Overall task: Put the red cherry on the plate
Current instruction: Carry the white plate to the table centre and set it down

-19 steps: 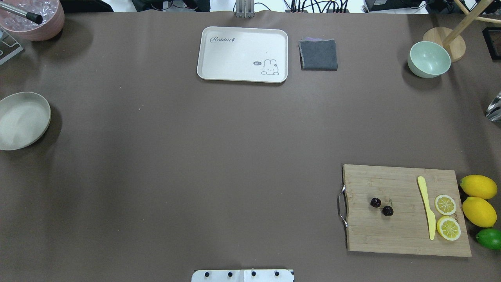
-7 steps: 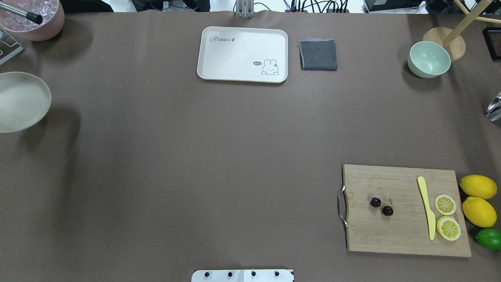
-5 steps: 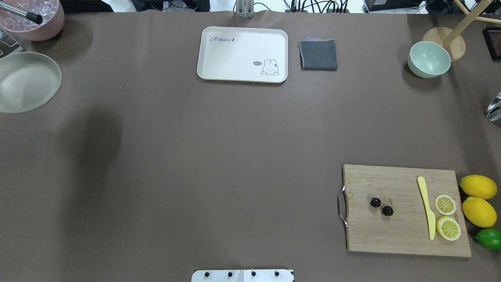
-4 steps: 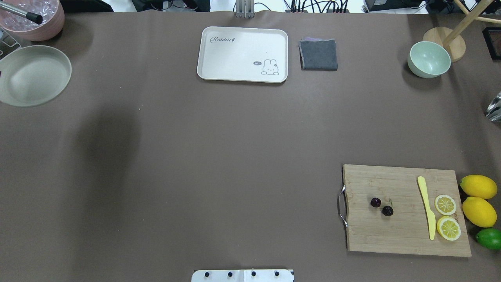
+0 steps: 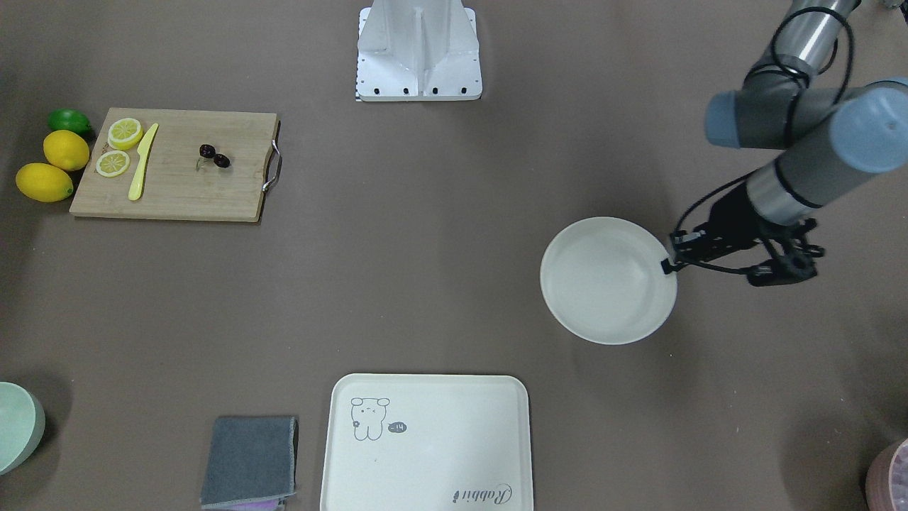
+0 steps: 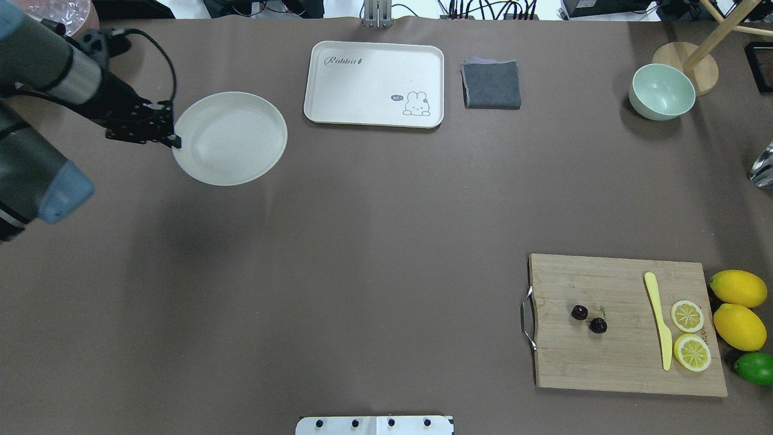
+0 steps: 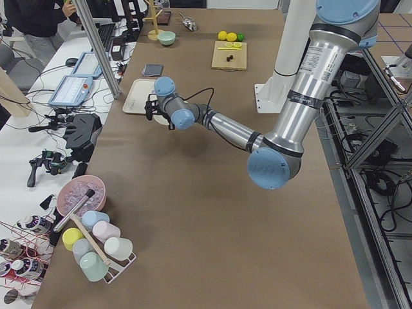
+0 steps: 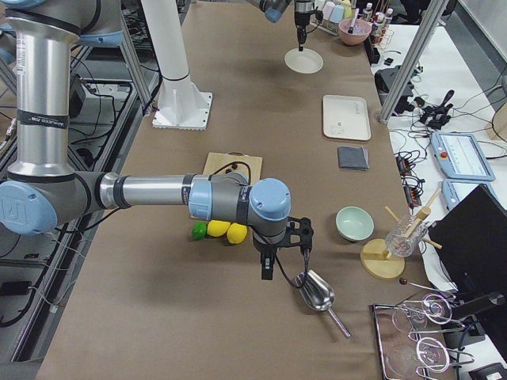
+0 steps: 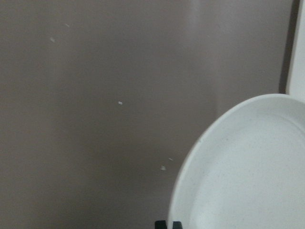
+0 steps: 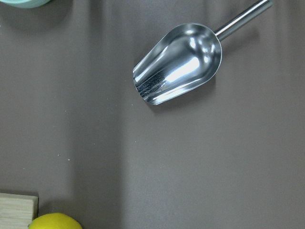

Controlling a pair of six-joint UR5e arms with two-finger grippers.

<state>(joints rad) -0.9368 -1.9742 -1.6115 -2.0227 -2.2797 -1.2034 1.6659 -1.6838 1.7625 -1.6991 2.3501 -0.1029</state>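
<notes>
Red cherry [image 6: 598, 325]: lies on the cutting board [image 6: 610, 362], well apart from the plate [image 6: 241, 121].
Right gripper [image 8: 268, 269]: hangs near a metal scoop [image 8: 315, 293]; open.
Plate: on the left arm's side, near the tray [image 6: 362, 84].
Left gripper [image 6: 175, 142]: pinched onto the plate's rim.

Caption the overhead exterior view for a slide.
Left gripper grips the plate rim; red cherry lies on the cutting board.

The plate [image 6: 229, 138] looked matt and smooth, the surface [image 6: 362, 241] a dull brown sheet. The cutting board [image 6: 604, 362] was grained wood; the scoop [image 10: 178, 64] gleamed, polished metal; the towel [image 6: 491, 84] was soft grey cloth.
</notes>
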